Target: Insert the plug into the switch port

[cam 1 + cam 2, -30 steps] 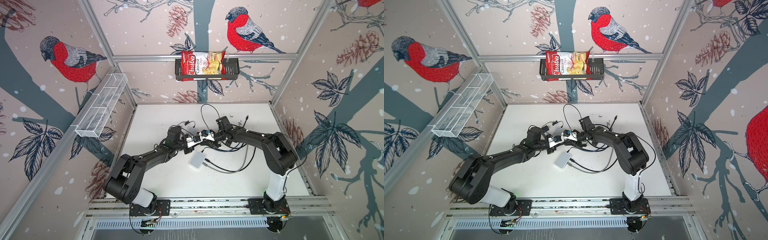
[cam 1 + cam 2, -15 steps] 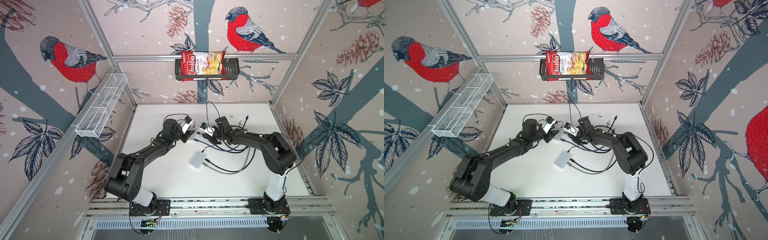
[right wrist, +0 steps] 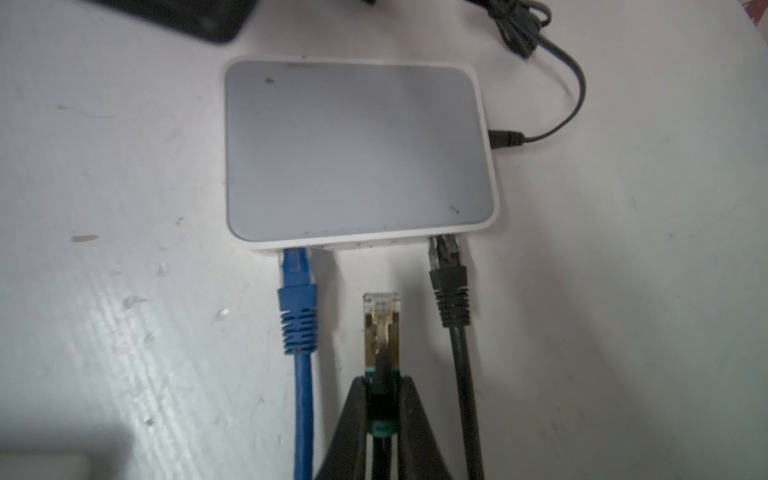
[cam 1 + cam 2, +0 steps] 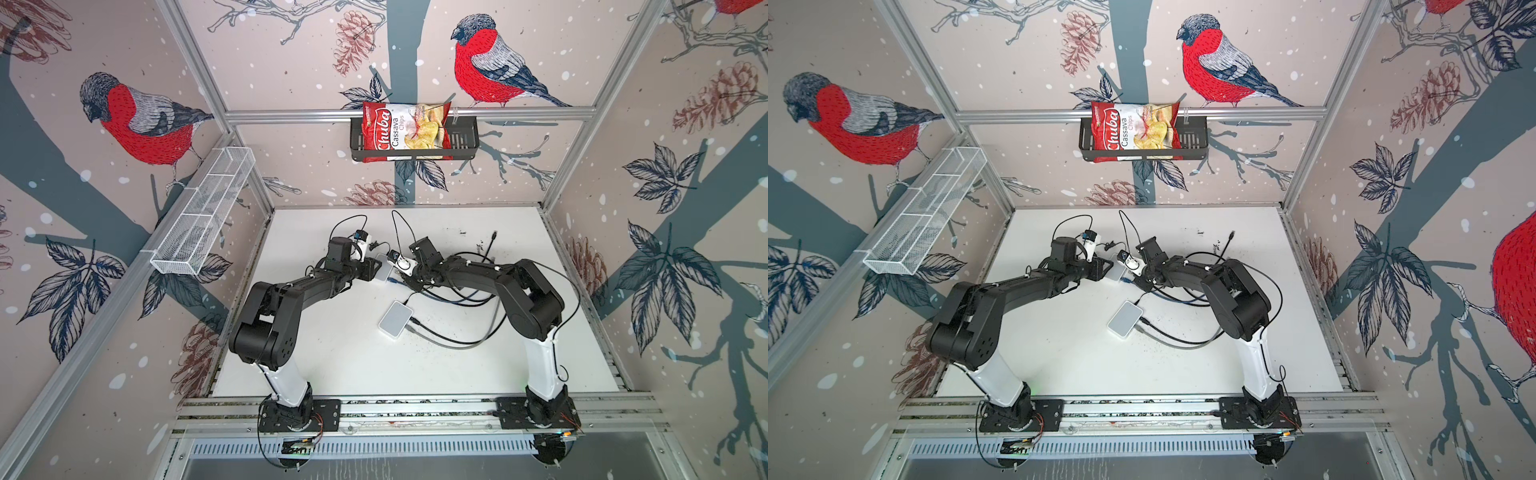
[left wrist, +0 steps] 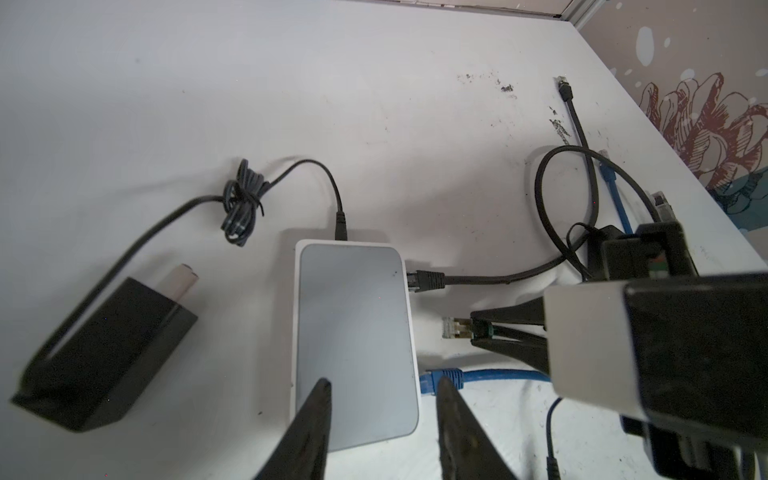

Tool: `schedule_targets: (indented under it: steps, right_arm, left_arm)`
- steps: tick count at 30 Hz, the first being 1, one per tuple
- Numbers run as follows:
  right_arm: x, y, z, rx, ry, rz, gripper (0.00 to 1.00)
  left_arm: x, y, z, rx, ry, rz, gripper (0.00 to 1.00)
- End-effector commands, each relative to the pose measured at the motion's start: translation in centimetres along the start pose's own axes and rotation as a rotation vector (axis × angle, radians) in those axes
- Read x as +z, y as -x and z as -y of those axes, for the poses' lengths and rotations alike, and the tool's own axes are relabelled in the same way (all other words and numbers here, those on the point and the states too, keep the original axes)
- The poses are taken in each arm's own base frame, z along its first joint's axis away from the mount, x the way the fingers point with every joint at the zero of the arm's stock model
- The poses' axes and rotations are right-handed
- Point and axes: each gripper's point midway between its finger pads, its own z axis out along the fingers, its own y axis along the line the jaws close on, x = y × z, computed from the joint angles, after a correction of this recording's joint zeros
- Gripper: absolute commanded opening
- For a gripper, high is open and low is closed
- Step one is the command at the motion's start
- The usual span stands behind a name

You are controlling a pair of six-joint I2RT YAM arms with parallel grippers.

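My right hand point(image 3: 384, 384) is pinched on the boot of the plug point(image 3: 381, 324). The plug's long axis points straight at the port side of the switch point(image 3: 357, 149), which lies flat on the bench point(image 3: 623, 332), and its tip is just short of the free gap between the seated blue plug point(image 3: 297, 299) and black plug point(image 3: 451, 286). My left hand point(image 5: 383, 380) hangs spread and empty above the switch's corner by the blue plug, so I judge the right should push along that axis while the left braces.
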Motion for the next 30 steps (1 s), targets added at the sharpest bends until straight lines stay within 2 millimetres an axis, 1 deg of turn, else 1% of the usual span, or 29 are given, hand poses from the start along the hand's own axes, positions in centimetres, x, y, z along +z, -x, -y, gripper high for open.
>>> schedule_targets:
  steps: [1, 4, 10, 15, 21, 30]
  right_arm:
    - [0.2, -1.0, -0.1, 0.011, 0.007, -0.066, 0.10]
    - [0.7, -1.1, 0.1, 0.007, 0.005, -0.087, 0.10]
    - [1.3, -0.6, 0.2, 0.000, 0.008, -0.090, 0.10]
    - [1.8, -0.6, 0.1, -0.008, 0.019, -0.100, 0.10]
    - [1.9, -0.6, -0.5, -0.026, 0.042, -0.104, 0.10]
    - [2.3, -0.8, -1.6, -0.072, 0.084, -0.134, 0.10]
  left_arm:
    - [0.6, 1.5, 0.2, -0.030, -0.025, 0.049, 0.42]
    - [1.3, 1.6, 0.1, -0.039, -0.039, 0.050, 0.41]
    - [2.7, 1.6, -0.3, -0.069, -0.054, 0.048, 0.40]
    - [3.6, 1.0, -0.7, -0.091, -0.057, 0.040, 0.37]
    - [4.3, 0.3, -1.4, -0.115, -0.044, 0.029, 0.34]
    - [4.7, 0.0, -1.5, -0.120, -0.045, 0.028, 0.33]
